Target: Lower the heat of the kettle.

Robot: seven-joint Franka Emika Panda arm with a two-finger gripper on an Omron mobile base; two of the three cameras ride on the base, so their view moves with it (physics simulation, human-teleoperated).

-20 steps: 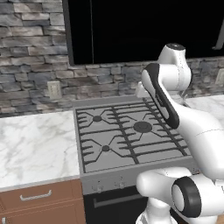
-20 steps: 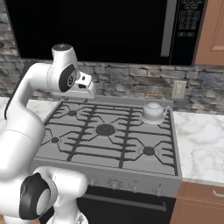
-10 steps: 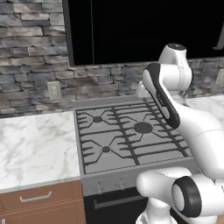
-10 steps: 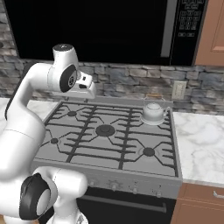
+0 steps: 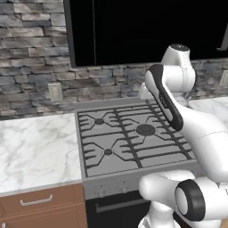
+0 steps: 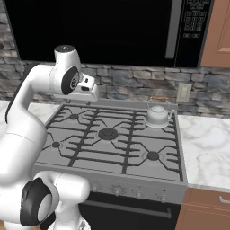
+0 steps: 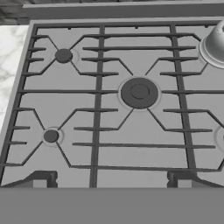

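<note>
The small silvery kettle [image 6: 157, 115] stands on the back right burner of the grey gas stove [image 6: 81, 155]. The hand view catches its domed body [image 7: 215, 45] at the upper right edge. My gripper [image 7: 110, 180] hangs high over the front of the cooktop, open, its fingertips [image 7: 41, 179] wide apart with nothing between them. My white hand [image 6: 88, 88] is above the stove's front middle, well to the left of the kettle. A row of small knobs [image 6: 117, 191] runs along the stove's front panel.
Marble counters flank the stove on the left [image 5: 35, 147] and right [image 6: 204, 148]. A black microwave [image 6: 103, 27] hangs above, in front of a stone backsplash with an outlet [image 6: 183, 92]. Wooden drawers [image 5: 35, 202] sit below the counter.
</note>
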